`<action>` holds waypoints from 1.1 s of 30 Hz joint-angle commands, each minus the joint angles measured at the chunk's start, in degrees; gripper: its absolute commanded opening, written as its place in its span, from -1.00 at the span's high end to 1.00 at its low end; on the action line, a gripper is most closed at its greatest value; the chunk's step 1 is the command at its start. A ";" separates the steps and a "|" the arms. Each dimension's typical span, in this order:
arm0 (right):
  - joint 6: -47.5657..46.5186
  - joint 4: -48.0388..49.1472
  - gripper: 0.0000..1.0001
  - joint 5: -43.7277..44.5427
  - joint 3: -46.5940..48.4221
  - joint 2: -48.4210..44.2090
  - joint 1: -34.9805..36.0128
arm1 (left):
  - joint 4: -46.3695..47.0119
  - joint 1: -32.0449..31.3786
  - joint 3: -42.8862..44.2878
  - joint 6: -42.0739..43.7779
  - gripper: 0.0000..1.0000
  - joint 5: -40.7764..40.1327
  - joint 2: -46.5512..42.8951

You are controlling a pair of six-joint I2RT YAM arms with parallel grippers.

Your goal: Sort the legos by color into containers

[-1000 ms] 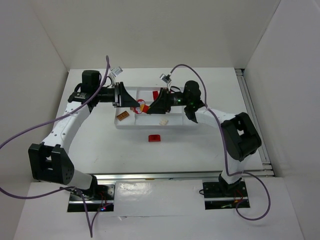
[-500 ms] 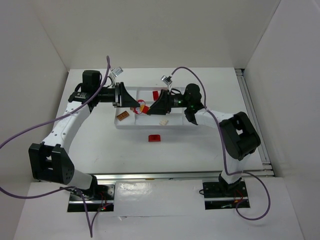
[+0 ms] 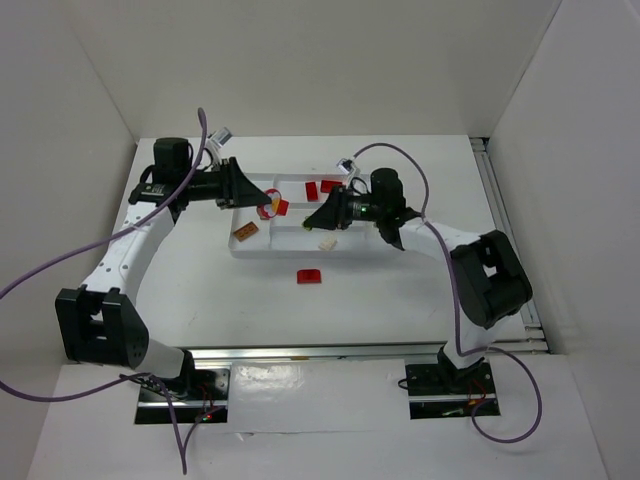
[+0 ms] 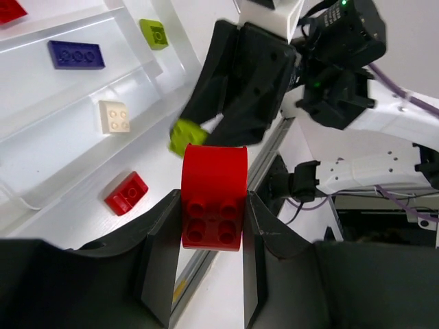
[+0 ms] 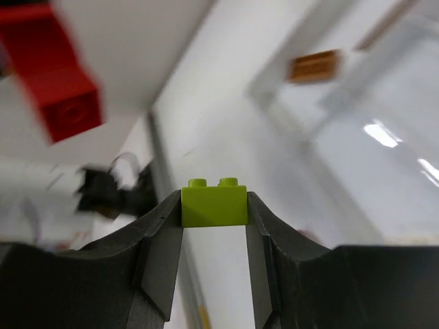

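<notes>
Red plastic lego (image 4: pixel 213 199) pinched by left gripper (image 4: pixel 213 229), lime green lego (image 5: pixel 214 204) pinched by right gripper (image 5: pixel 214 223), outstretched arms facing above white tray (image 3: pixel 270 251).

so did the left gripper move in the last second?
Yes. In the top view the left gripper has pulled back left and away from the arm bases, toward the far-left corner of the white tray.

I judge this a robotics lab test cell. Plain white panels (image 3: pixel 70 90) enclose a white table (image 3: pixel 400 290) on three sides. The left arm (image 3: pixel 125 255) and right arm (image 3: pixel 480 270) are bolted to an aluminium rail (image 3: pixel 310 351) at its near edge, with purple cables (image 3: pixel 40 269) trailing loose. The only props I see are a white tray (image 3: pixel 285 252) and toy bricks (image 3: pixel 309 276).
</notes>
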 commanded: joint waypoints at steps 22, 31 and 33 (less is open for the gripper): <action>-11.98 -42.17 0.18 73.85 26.42 12.41 -6.82 | -5.09 -4.73 1.87 2.68 1.00 -17.05 -4.58; -11.99 -41.56 -0.56 70.70 23.54 4.54 -6.82 | -5.61 -5.26 1.87 3.20 1.00 -16.44 -4.58; -13.39 -40.07 -0.50 66.57 20.82 0.92 -7.35 | -5.61 -5.26 2.39 4.25 1.00 -12.76 -3.88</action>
